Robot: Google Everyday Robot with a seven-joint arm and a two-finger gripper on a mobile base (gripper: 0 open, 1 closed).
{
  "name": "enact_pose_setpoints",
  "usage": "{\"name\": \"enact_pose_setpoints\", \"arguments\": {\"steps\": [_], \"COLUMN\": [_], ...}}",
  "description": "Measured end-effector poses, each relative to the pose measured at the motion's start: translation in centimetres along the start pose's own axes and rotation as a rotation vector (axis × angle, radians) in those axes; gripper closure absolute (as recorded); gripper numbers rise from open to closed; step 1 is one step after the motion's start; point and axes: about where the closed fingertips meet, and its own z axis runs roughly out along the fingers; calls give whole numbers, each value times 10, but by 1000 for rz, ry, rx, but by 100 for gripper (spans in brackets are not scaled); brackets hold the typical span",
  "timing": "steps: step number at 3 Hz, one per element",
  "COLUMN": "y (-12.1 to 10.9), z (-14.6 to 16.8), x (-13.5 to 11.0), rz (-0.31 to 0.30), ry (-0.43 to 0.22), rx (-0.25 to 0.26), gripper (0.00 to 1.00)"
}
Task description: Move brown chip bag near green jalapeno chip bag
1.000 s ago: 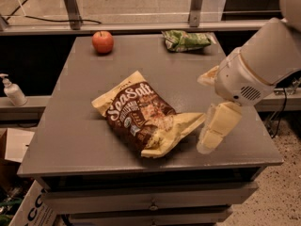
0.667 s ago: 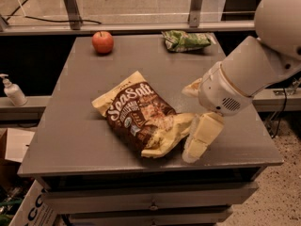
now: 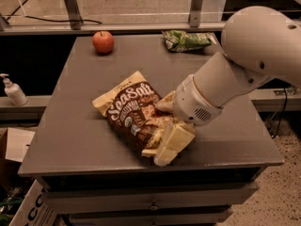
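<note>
The brown chip bag [image 3: 134,114] lies flat near the middle front of the grey table [image 3: 84,126], its "Sea Salt" lettering facing up. My gripper [image 3: 167,126] has come in from the right and is low over the bag's right end. It is open, with one pale finger [image 3: 163,105] on the far side of that end and the other [image 3: 173,144] on the near side. The bag's right end is partly hidden by the gripper. The green jalapeno chip bag [image 3: 186,40] lies at the table's back edge, right of centre, well away from the brown bag.
A red apple [image 3: 103,42] stands at the back left of the table. A white pump bottle [image 3: 13,91] sits on a lower shelf to the left. A metal rail with posts [image 3: 70,6] runs behind the table. My arm [image 3: 244,60] spans the right side.
My gripper has moved left and down from beside the bag's right end onto it, so its fingers now straddle that end. The bag, apple and green bag have not moved.
</note>
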Motion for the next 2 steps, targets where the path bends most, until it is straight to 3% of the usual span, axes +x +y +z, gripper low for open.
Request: {"name": "enact_pose_setpoints", "arguments": {"steps": [1,2], "y": [-6,-20], "z": [0,-18], "x": [-1,4], "rz": [1,9], "ry": [-17,-29], "rx": [8,47], "gripper": [41,65]}}
